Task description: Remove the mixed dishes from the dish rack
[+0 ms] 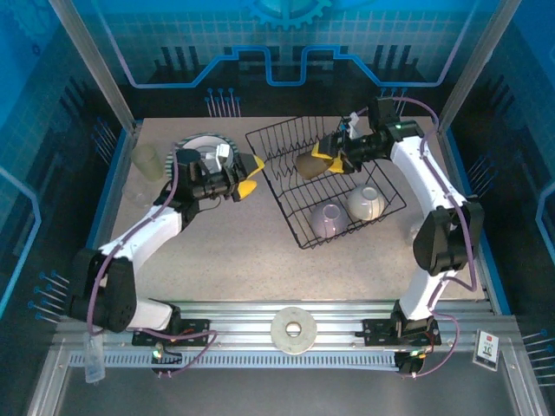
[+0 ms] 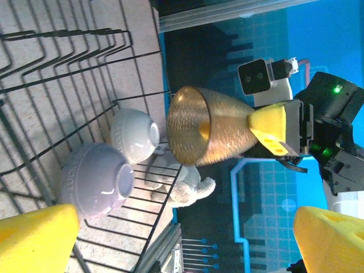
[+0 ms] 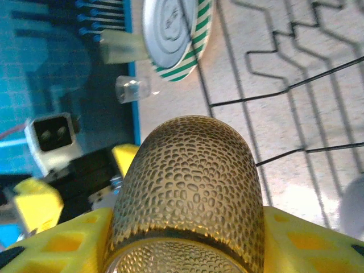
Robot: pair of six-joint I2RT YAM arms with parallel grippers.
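The black wire dish rack stands at the table's back right. My right gripper hangs over the rack's middle, shut on the small brown cup, whose textured wall sits between the yellow fingers. The cup lies sideways, mouth toward my left gripper. That one is open and empty just left of the rack, its fingers wide apart. In the rack's near end lie a lavender bowl and a cream bowl. On the table at the left are the green-and-white striped plate and a pale tumbler.
A white ring-shaped disc rests on the metal rail at the near edge. A soft white cloth lump lies just outside the rack by the cream bowl. A small clear cup stands near the tumbler. Blue walls enclose the table.
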